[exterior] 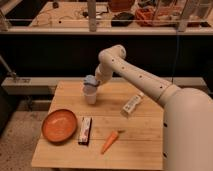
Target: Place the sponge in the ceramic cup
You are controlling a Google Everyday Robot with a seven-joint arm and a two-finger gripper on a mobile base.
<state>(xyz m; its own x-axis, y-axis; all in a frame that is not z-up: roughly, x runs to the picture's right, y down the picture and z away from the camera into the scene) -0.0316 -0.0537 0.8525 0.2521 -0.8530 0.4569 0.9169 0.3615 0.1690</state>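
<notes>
I see the sponge [90, 80] at the mouth of the ceramic cup [90, 97].
It is on or just above the rim. The small white tapered cup stands upright beyond the orange bowl [59, 125], to its right. My gripper [95, 79] is at the sponge.

The sponge [90, 80] is white, and the ceramic cup [90, 96] just under it is plain white. The gripper [95, 82], right above the cup, is blue-grey, unlike its white arm [136, 76], which carries small dark dots. The table [137, 134] is light wood with plank lines. The bowl [59, 125] and carrot [110, 142] are orange. The bottle [132, 104] is white, and the packet [85, 130] is white with reddish print.
</notes>
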